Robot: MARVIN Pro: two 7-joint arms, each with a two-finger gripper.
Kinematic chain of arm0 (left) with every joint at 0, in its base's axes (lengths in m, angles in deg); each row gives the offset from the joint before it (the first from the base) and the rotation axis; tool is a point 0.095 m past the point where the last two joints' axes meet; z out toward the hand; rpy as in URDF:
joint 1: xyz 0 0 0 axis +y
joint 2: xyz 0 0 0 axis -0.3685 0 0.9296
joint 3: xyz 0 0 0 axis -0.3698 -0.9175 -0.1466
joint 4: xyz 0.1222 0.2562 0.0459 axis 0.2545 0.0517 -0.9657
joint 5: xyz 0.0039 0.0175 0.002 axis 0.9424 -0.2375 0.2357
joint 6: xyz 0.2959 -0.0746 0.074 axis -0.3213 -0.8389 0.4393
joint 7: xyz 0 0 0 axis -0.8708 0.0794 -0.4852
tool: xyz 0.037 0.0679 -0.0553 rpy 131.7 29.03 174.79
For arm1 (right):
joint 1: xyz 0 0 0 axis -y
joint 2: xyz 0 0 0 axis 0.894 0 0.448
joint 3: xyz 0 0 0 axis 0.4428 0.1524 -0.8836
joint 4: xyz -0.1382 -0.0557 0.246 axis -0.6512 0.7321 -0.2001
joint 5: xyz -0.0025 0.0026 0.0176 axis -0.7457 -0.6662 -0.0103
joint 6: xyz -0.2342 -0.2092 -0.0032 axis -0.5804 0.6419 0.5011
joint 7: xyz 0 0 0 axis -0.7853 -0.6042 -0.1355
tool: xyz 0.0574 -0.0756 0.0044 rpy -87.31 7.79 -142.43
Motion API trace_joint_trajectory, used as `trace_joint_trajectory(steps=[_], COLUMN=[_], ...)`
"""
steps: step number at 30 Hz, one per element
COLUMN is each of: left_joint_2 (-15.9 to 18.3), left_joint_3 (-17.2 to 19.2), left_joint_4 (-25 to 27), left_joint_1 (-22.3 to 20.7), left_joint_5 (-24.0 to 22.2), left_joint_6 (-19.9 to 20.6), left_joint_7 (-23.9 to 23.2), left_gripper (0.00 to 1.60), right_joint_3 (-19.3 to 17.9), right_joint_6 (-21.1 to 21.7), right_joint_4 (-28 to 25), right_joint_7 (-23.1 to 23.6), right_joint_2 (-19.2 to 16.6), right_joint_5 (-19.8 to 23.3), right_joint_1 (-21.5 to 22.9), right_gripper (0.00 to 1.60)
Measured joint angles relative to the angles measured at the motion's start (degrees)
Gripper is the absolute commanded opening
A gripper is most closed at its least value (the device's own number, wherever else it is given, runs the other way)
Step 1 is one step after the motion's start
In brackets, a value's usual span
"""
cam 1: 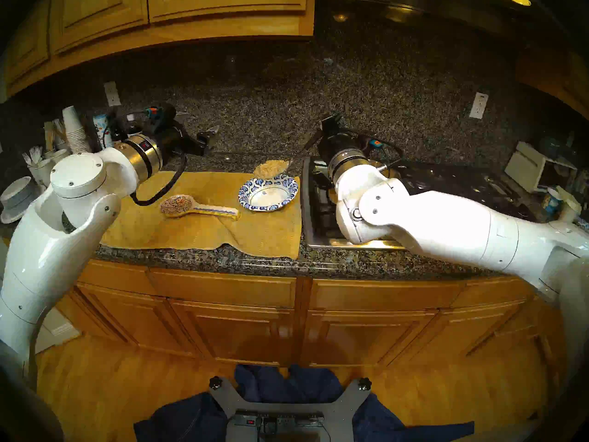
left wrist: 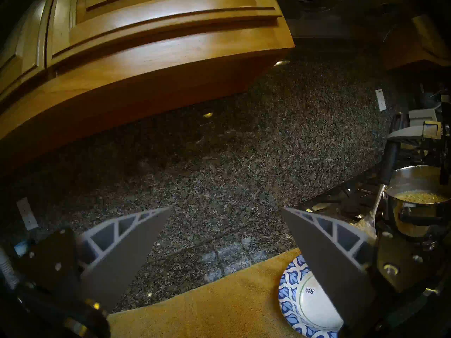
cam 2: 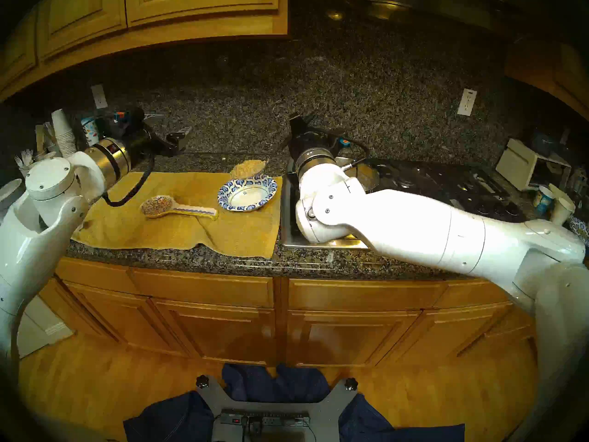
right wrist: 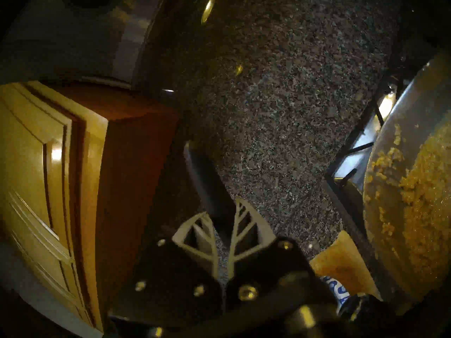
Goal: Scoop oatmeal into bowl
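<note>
right pincer (right wrist: 223, 229) clamped on spoon (cam 1: 288, 164) | oatmeal (cam 1: 271, 168) above bowl (cam 1: 268, 192) far rim | left pincer (left wrist: 225, 247) apart, empty

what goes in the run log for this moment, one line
right claw: shut on spoon | oatmeal: heaped on spoon above bowl far rim | bowl: empty | left claw: open, idle

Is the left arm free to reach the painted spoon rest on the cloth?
Probably yes: the left gripper is open and empty, and the spoon rest lies on the yellow cloth, with nothing over it.
</note>
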Motion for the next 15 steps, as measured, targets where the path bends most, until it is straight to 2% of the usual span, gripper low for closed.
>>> trace_joint_trajectory(steps=[15], left_joint_2=[0.13], left_joint_3=[-0.08], left_joint_4=[0.01], left_joint_1=[0.0], left_joint_5=[-0.09], left_joint_6=[-0.12], left_joint_7=[0.1], left_gripper=[1.6], right_joint_3=[2.73], right_joint_6=[0.01], right_joint_4=[5.24], right_joint_7=[-9.63], right_joint_2=[3.14], right_joint_5=[-11.92], right_joint_1=[0.38], right_gripper=[0.0])
